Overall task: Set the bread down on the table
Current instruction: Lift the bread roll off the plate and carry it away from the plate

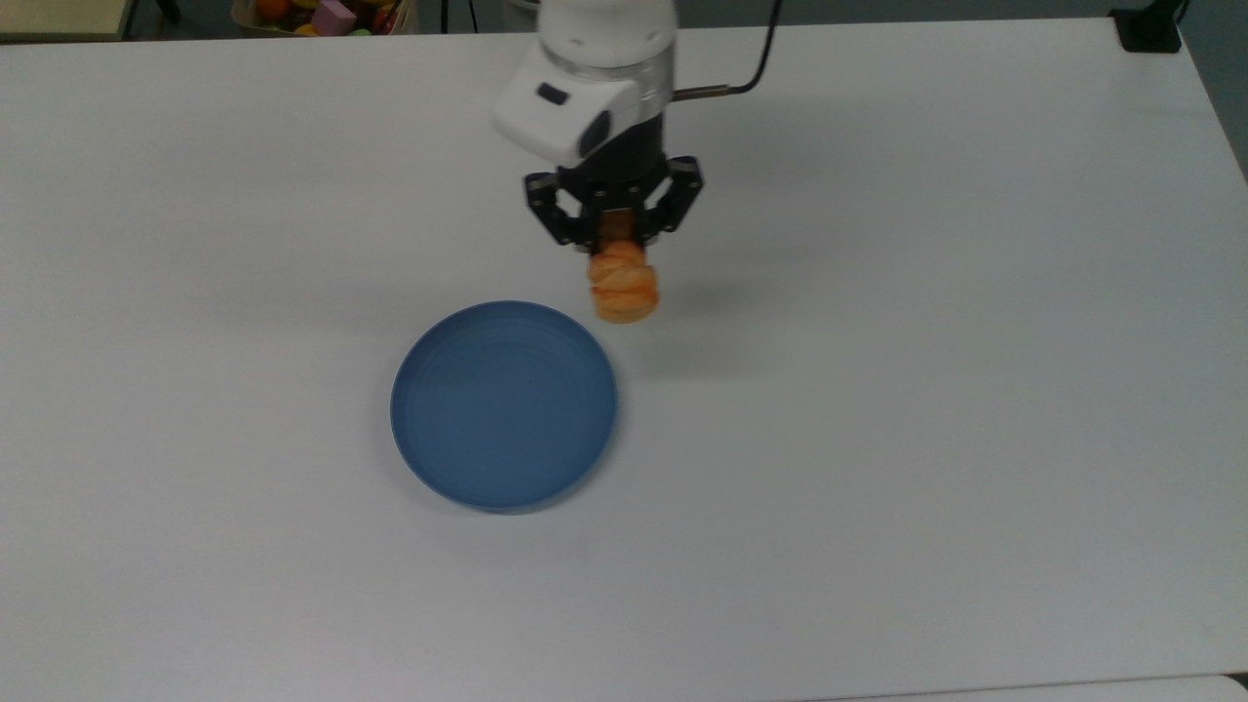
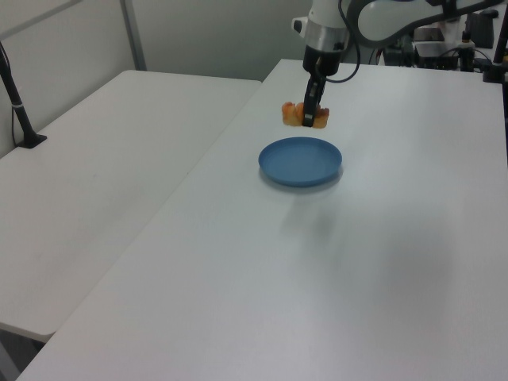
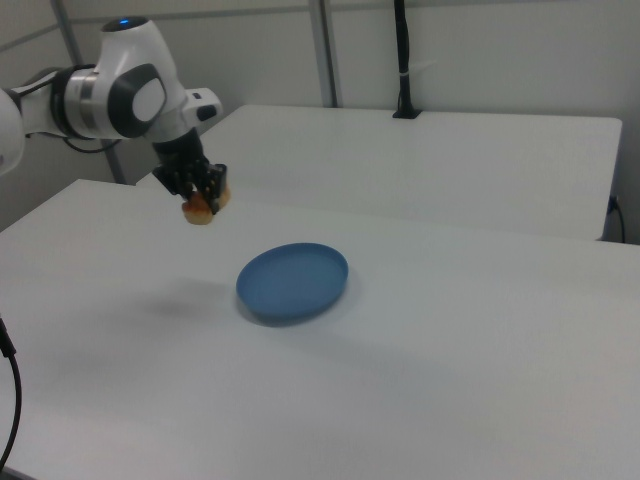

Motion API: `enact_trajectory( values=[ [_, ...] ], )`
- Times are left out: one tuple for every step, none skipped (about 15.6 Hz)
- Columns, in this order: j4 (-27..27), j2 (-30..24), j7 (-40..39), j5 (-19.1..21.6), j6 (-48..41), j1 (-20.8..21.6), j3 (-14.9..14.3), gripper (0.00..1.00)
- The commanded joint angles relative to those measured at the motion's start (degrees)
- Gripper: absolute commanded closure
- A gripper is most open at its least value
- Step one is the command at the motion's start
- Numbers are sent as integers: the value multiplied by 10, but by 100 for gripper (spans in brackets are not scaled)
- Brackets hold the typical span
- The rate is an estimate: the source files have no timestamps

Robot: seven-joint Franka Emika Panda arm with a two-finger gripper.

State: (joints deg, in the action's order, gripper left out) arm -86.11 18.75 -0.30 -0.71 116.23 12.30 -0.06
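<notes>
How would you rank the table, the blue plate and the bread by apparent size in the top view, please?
1. The white table, by far the largest.
2. The round blue plate.
3. The bread, smallest, though it hangs in the gripper nearer the camera, so it looks somewhat bigger than it would lying on the table.

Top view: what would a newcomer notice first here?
First, the small golden-orange ridged bread, held in the air by the black two-finger end effector beyond the plate's rim. Then the round blue plate, lying bare on the large white table.
</notes>
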Motion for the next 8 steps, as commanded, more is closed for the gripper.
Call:
enact_trajectory(
  values=[
    [-5,0,46,4,-7,42,5,62],
    [-5,6,55,4,-4,54,8,62],
    [-1,15,62,2,-2,67,10,62],
    [17,29,71,0,-3,82,10,62],
    [33,44,85,-3,-2,96,10,62],
    [47,58,99,-3,-1,107,10,62],
    [63,72,106,-4,-1,119,10,62],
    [75,84,113,-4,-1,132,10,62]
  ],
)
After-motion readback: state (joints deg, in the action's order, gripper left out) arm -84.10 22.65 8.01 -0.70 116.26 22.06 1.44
